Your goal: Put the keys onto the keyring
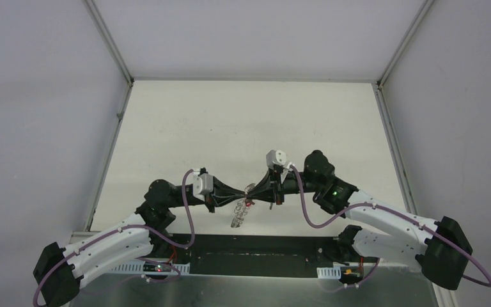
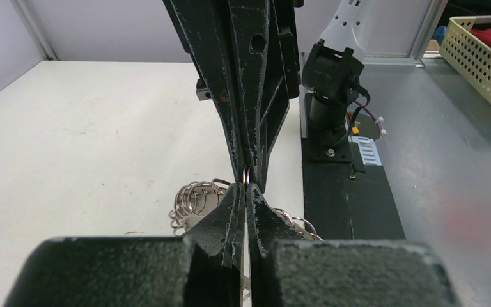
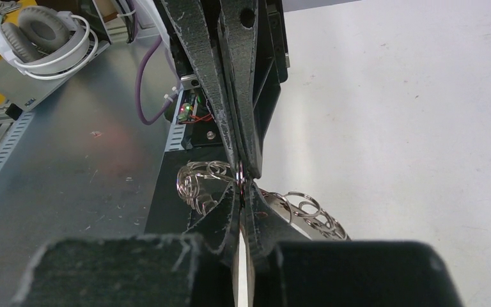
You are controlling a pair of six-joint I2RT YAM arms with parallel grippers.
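As the clenched left end effector point(image 2: 245, 189) steadies the silvery-grey, loop-fringed metal keyring point(image 3: 195, 183) above the white counter point(image 1: 230, 128) for threading, the right end effector point(image 3: 240, 185) clamps tip to tip against it, seemingly on a small loop.

Silvery keyring point(image 2: 195, 198) — white table point(image 1: 230, 128) — purple cable point(image 3: 139, 83)
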